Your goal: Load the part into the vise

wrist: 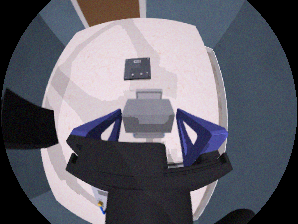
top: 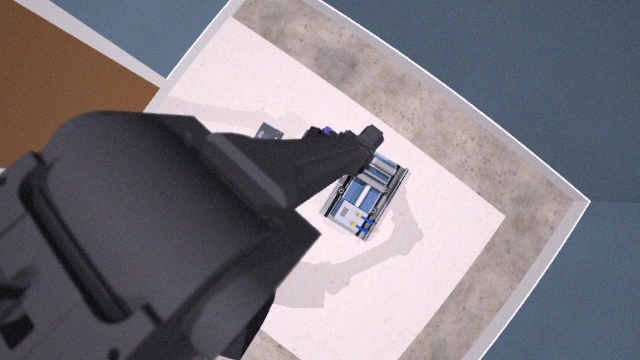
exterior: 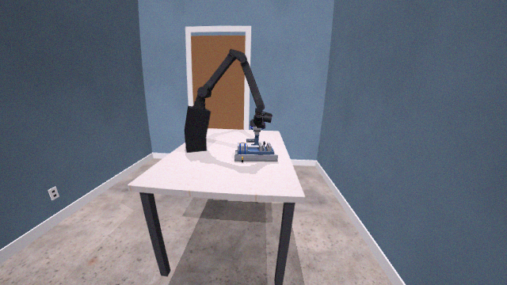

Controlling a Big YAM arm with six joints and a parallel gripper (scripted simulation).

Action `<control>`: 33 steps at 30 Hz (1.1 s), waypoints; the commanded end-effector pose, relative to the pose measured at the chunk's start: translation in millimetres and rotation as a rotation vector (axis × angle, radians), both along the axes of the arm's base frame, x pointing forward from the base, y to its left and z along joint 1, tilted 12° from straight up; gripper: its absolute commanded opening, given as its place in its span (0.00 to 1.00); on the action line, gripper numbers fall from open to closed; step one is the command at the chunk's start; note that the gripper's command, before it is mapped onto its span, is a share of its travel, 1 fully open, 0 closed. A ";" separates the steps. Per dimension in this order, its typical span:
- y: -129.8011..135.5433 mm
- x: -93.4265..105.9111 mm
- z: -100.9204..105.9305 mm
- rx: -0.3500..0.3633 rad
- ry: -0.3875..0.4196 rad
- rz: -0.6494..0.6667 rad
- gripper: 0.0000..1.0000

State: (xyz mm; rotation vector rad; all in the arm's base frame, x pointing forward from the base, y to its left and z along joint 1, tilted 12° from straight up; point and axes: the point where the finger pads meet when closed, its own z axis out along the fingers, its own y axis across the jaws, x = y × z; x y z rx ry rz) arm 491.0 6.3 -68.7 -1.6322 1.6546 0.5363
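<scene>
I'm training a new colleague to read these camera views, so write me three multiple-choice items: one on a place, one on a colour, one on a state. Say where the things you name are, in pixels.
1. In the wrist view, where does the grey block [wrist: 148,108] appear?
A) Left of both fingers [top: 326,130] [exterior: 251,127]
B) Between the fingers
C) Out on the floor

2. What colour is the door [top: 75,90] [exterior: 218,83] [wrist: 109,12]?
A) Brown
B) Green
C) Yellow

3. How do the fingers stand?
A) Pressed tip to tip
B) Crossed
C) Wide apart

1: B, one finger shows on either side of it.
2: A, its brown panel fills the white frame.
3: C, the wrist view shows a broad gap between the tips.
</scene>
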 end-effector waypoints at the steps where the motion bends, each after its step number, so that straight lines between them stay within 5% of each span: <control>1: 4.1 8.8 -4.0 0.002 -0.001 0.002 0.81; 33: 6.5 1.9 -1.9 -0.066 0.005 -0.010 0.81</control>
